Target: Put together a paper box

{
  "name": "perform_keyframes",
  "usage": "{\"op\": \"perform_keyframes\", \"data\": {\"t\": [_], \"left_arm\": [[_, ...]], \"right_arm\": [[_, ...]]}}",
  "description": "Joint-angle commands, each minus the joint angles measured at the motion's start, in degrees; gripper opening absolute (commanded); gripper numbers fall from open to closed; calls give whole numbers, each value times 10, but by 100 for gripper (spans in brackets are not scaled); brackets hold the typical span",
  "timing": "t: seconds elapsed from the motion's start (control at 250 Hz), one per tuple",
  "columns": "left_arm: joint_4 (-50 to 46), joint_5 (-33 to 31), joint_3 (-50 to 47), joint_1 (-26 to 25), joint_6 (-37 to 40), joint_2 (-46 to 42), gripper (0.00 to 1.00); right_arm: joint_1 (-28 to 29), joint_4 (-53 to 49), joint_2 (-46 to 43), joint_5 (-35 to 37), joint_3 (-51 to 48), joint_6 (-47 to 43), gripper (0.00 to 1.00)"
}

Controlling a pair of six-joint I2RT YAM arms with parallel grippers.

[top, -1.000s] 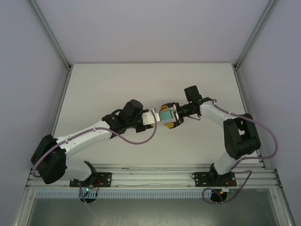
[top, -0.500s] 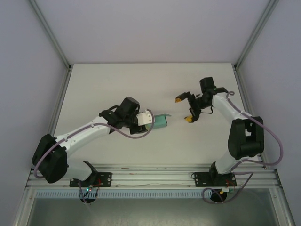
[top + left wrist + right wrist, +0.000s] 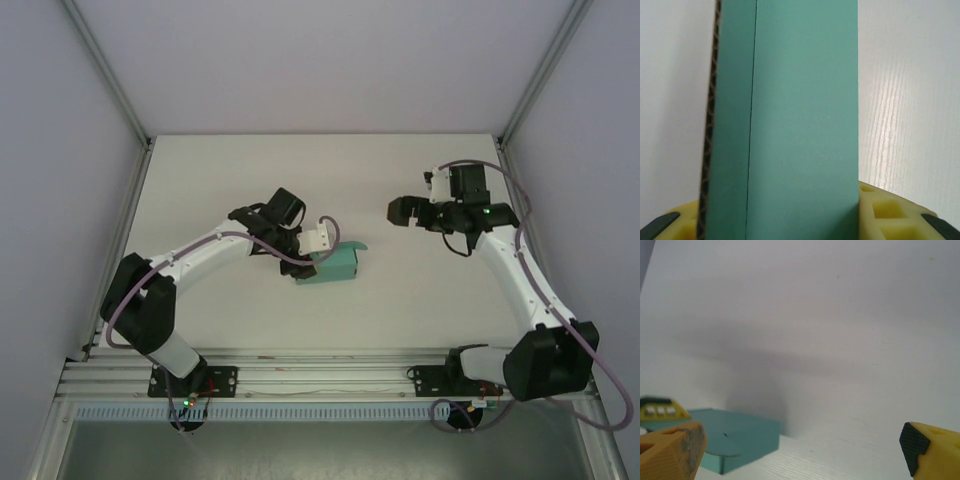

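Note:
The paper box [image 3: 338, 266] is a small, flat teal-green box with a flap open at its right end, held above the white table [image 3: 250, 180], a little left of centre. My left gripper [image 3: 322, 252] is shut on its left end. In the left wrist view the box [image 3: 800, 125] runs straight out between the yellow fingers [image 3: 890, 215]. My right gripper [image 3: 400, 212] hangs open well to the right of the box, apart from it. Its orange fingertips [image 3: 670, 450] stand wide with nothing between them. The box [image 3: 735, 437] lies low at the left of the right wrist view.
Metal frame posts [image 3: 520, 110] and pale walls bound the table on the left, right and back. The aluminium rail [image 3: 320, 375] carrying both arm bases runs along the near edge.
The right gripper has let go of the box, opened and drawn back to the right. The left arm has carried the box alone toward the near side and down toward the table.

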Motion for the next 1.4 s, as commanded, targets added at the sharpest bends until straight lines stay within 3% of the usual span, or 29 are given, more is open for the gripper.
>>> {"op": "perform_keyframes", "data": {"t": [0.0,0.312,0.755,1.027,1.195,1.351,1.399], "left_arm": [[-35,27,37,8,33,21,31],[-89,33,94,15,63,81,32],[-102,52,109,16,74,109,32],[-89,48,109,16,54,119,32],[-77,46,100,16,45,118,32],[-66,46,94,16,36,116,32],[-61,47,92,15,33,116,32]], "right_arm": [[7,-14,-10,-28,10,-173,100],[94,-153,13,49,39,-428,100],[129,-133,92,47,92,-451,99],[164,-115,138,30,83,-421,84],[172,-82,158,40,81,-401,66],[175,-84,179,37,92,-393,41],[176,-86,184,36,92,-391,39]]}}
